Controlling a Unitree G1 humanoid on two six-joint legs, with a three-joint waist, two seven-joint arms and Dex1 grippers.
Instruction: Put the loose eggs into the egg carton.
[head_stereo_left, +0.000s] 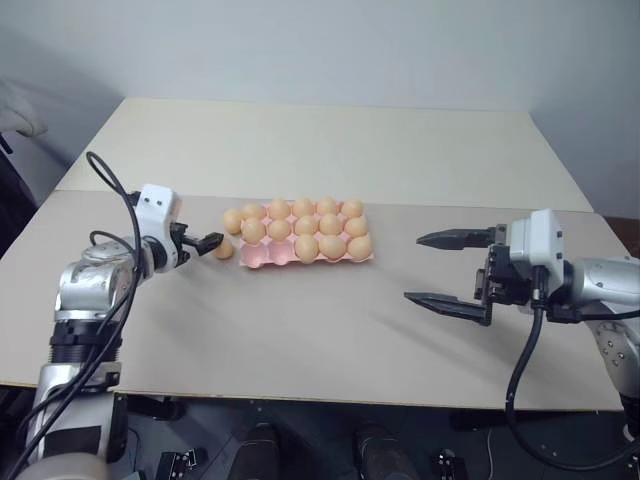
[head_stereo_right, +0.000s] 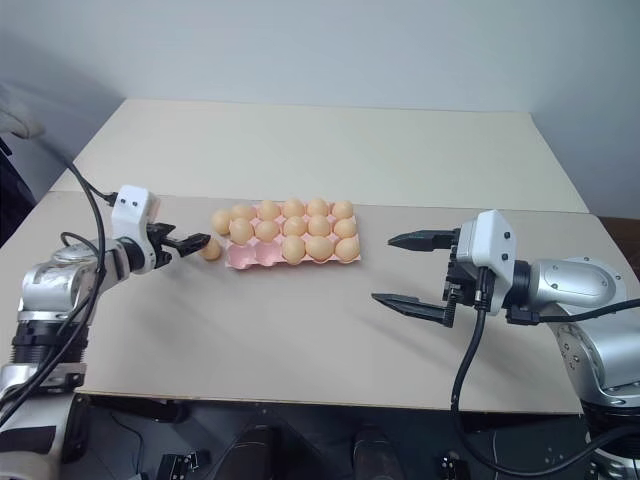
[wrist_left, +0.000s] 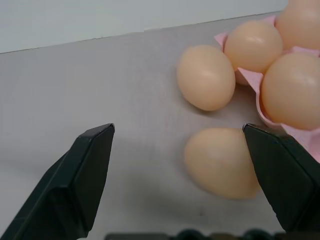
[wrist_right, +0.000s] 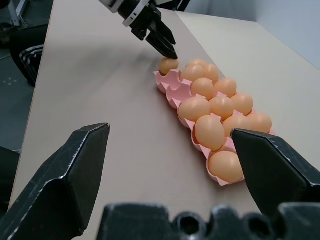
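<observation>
the left end effector (head_stereo_left: 213, 241) hangs wide open, empty, at a loose egg (wrist_left: 220, 162) beside the carton (head_stereo_left: 262, 258); it should straddle that egg, then close gently; right end effector (head_stereo_left: 447, 270) gapes empty

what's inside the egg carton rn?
The egg carton is mostly filled with eggs; two near-row cups at its left end look empty. Two loose eggs lie outside, by the open left gripper.
</observation>
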